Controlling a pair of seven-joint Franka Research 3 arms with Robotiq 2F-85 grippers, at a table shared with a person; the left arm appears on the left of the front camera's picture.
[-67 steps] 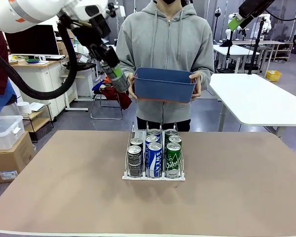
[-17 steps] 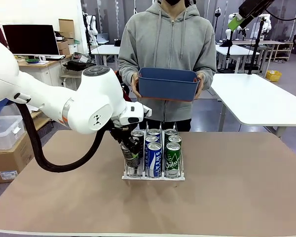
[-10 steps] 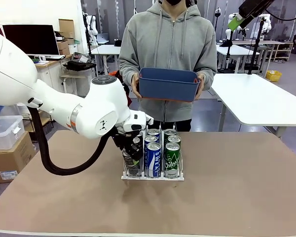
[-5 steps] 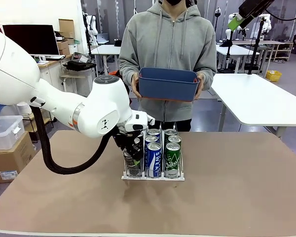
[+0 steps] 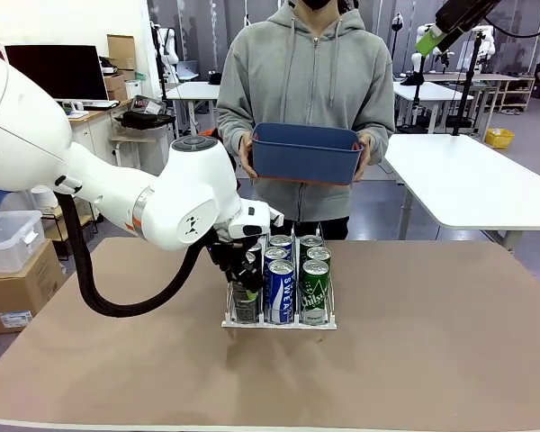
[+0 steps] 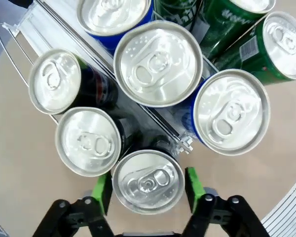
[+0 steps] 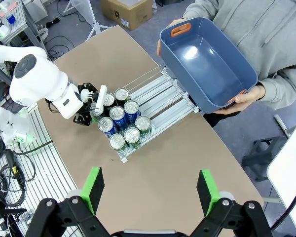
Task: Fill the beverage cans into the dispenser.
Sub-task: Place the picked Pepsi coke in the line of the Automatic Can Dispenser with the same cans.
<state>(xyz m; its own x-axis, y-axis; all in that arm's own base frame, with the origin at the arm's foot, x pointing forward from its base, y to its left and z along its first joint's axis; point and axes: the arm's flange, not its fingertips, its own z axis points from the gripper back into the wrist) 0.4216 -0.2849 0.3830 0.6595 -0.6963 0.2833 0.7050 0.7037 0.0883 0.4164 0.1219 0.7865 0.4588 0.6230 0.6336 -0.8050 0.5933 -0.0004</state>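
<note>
One dark can [image 6: 147, 181] stands between the left jaws' green pads [image 6: 102, 192].

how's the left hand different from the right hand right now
The left hand is low at the dispenser, its fingers either side of a dark can in the front of the left lane. The right hand is high above the table, around nothing. Both are open.

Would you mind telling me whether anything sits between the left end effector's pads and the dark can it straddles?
Nothing visible does. In the left wrist view the left end effector stands open around the dark can in the dispenser, one green pad on each side with only narrow gaps between.
</note>
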